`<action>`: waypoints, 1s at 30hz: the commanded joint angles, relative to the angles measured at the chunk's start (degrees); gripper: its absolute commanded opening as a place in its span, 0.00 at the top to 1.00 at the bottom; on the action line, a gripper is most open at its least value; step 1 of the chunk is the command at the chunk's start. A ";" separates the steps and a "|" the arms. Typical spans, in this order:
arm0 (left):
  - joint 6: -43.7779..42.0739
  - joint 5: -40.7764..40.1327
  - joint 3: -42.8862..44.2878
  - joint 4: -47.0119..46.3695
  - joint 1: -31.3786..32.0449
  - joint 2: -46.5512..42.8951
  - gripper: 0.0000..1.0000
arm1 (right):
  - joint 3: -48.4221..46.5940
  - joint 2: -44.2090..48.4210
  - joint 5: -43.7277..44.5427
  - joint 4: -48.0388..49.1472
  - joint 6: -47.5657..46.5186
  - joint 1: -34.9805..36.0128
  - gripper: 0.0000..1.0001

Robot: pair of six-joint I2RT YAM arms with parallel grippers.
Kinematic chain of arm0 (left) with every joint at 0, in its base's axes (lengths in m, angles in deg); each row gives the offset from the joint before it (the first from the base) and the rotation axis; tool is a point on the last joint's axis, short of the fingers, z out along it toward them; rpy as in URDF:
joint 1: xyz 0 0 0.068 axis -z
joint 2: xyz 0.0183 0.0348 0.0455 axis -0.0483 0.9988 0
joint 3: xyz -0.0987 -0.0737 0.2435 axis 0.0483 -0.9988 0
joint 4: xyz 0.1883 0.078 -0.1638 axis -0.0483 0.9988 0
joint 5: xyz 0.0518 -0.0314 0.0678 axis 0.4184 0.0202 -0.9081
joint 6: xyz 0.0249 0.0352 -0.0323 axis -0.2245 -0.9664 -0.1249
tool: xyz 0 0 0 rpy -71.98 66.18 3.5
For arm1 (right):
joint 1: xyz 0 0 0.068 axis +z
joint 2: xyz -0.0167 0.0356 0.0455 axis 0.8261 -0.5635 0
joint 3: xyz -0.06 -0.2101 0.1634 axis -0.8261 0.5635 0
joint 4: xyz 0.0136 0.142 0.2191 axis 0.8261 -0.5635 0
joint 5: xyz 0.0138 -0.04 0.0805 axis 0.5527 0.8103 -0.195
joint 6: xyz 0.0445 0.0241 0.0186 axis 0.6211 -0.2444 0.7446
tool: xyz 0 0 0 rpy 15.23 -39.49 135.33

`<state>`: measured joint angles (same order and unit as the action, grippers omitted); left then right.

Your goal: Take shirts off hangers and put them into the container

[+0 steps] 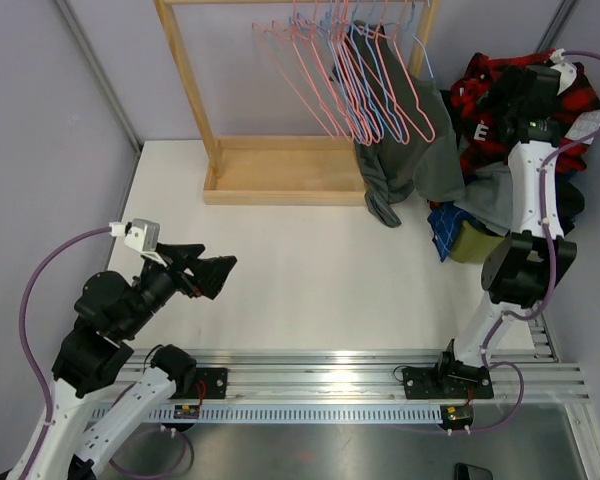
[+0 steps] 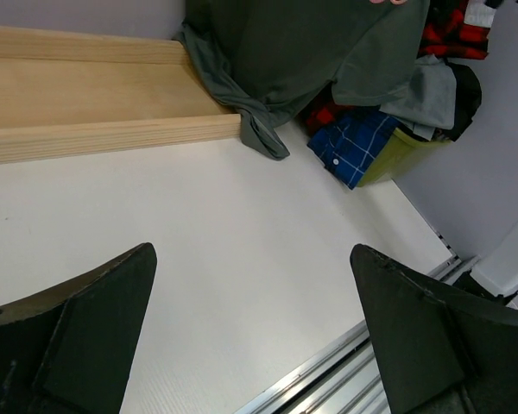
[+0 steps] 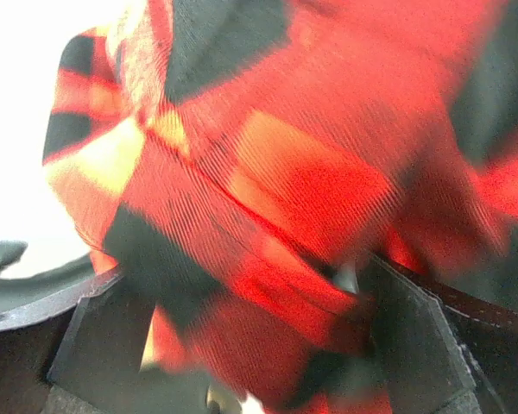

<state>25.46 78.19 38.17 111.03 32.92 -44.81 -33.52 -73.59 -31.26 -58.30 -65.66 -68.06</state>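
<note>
The red-and-black plaid shirt point(image 1: 488, 78) lies heaped on top of the clothes pile at the far right. My right gripper point(image 1: 528, 95) is over it. In the right wrist view the plaid shirt point(image 3: 311, 172) fills the frame, blurred, and runs between the wide-apart fingers point(image 3: 406, 332) of the open right gripper point(image 3: 255, 336). Beneath the pile shows a corner of the yellow-green container point(image 1: 472, 243) point(image 2: 395, 151). A grey shirt point(image 1: 410, 150) point(image 2: 311, 52) hangs at the right end of the rail among pink and blue wire hangers point(image 1: 330, 80). My left gripper point(image 1: 205, 272) point(image 2: 255, 336) hovers open and empty over the table.
The wooden rack base point(image 1: 280, 175) point(image 2: 86, 103) sits at the back, with the grey shirt's hem draped over its right end. A blue checked cloth point(image 1: 445, 222) point(image 2: 352, 142) spills from the pile towards the table. Aluminium rails point(image 1: 330, 365) run along the near edge.
</note>
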 commanded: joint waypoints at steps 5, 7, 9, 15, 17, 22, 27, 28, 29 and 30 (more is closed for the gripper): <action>-1.26 -4.93 2.72 -1.51 -0.01 -1.16 0.01 | 15.01 27.61 -2.24 -5.81 -7.20 10.46 0.01; -1.61 -4.92 2.37 -2.04 -0.01 -1.43 0.01 | 23.23 34.88 -1.18 -6.00 -7.56 16.46 0.01; -1.62 -4.58 2.46 -2.13 -0.01 -1.43 0.01 | 28.89 39.74 -0.64 -4.07 -6.33 23.85 0.01; -1.79 -3.52 2.81 -0.55 -0.01 -2.22 0.01 | 37.70 50.65 -12.06 -6.96 -4.04 35.53 0.01; -1.62 -3.78 2.72 -0.54 -0.01 -3.01 0.01 | 40.16 53.38 -15.47 -6.35 -3.34 38.54 0.00; -0.30 -3.87 2.81 0.24 -0.01 -4.59 0.01 | 44.02 55.66 -16.81 -5.21 -0.79 45.13 0.00; 0.14 -4.92 3.42 2.35 -0.01 -4.77 0.01 | 48.24 57.16 -17.43 -2.40 1.23 46.90 0.00; 0.23 -4.93 3.51 2.79 -0.01 -4.51 0.01 | 49.56 57.51 -18.21 -1.78 1.41 46.99 0.01; 0.05 -4.93 3.86 3.23 -0.01 -4.33 0.01 | 50.09 57.69 -19.00 -1.17 1.50 47.08 0.01; 0.05 -4.93 3.86 3.41 -0.01 -3.98 0.01 | 50.45 57.78 -19.53 -0.29 1.67 47.16 0.01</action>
<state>25.13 74.32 39.83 114.11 32.92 -49.44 15.90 -17.24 -47.70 -63.24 -65.49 -21.62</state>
